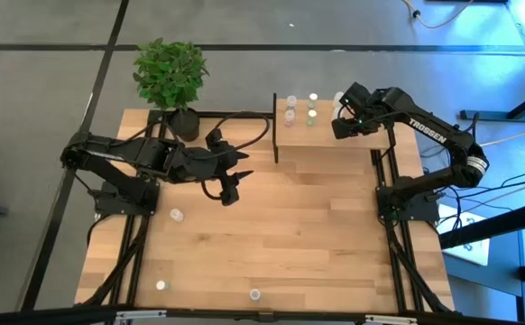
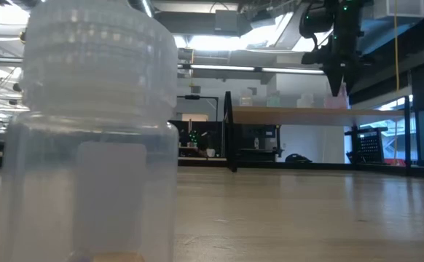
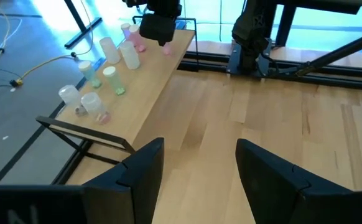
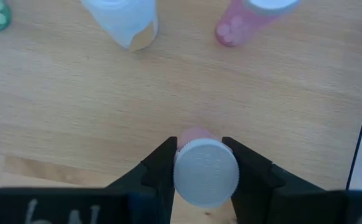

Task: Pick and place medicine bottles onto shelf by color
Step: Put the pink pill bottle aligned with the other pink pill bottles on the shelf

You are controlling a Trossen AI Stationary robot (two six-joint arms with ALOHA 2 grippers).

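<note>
Right wrist view | right fingers (image 4: 198,163) clamp pink bottle (image 4: 204,171) above shelf (image 4: 75,106) | left fingers (image 3: 196,168) spread, empty

arms: dark, jointed | right arm (image 1: 443,144): white "TROSSEN" lettering

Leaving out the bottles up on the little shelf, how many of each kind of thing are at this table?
Shelf: 1
Potted plant: 1
Robot arms: 2, left gripper open over the tabletop, right gripper shut on a bottle at the shelf
Loose bottles on the tabletop: 3
Total: 7
</note>
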